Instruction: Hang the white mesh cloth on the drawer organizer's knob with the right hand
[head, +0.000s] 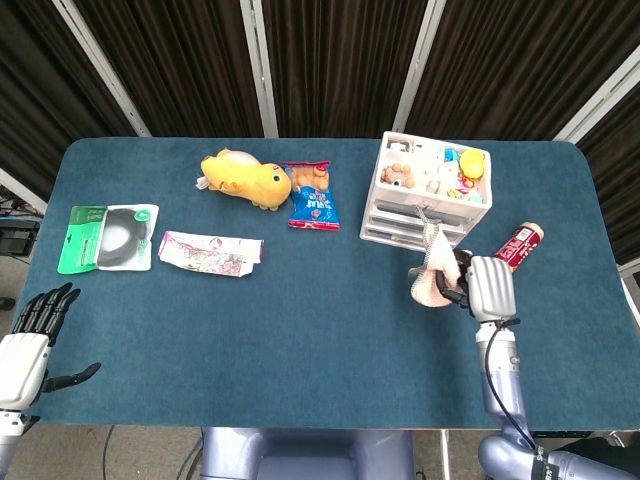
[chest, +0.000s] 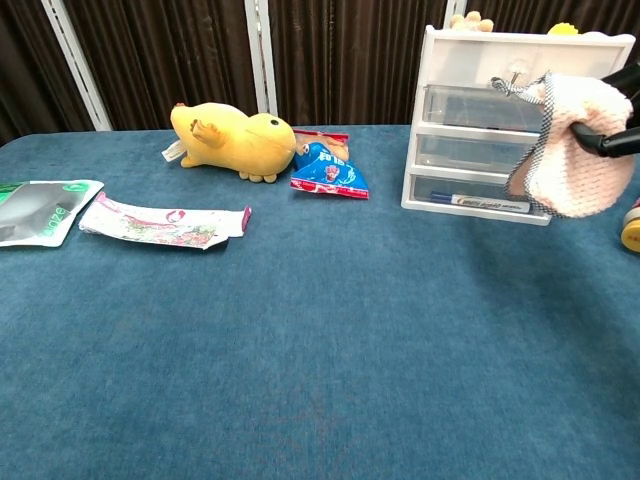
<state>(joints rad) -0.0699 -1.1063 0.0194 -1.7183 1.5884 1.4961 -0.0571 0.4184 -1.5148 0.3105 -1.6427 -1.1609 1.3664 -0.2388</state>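
The white mesh cloth (head: 432, 268) (chest: 577, 150), pinkish white with a grey edge, hangs in the air just in front of the white drawer organizer (head: 430, 195) (chest: 480, 130). My right hand (head: 487, 288) (chest: 618, 135) grips it from the right. The cloth's loop end reaches toward the small knob (chest: 517, 70) on the organizer's top drawer; whether it touches the knob I cannot tell. My left hand (head: 30, 340) rests at the table's near left corner with fingers spread and holds nothing.
A yellow plush (head: 243, 177) and a blue snack bag (head: 313, 197) lie left of the organizer. A printed packet (head: 210, 251) and a green-white pouch (head: 109, 237) lie at the left. A red bottle (head: 518, 245) lies right of the organizer.
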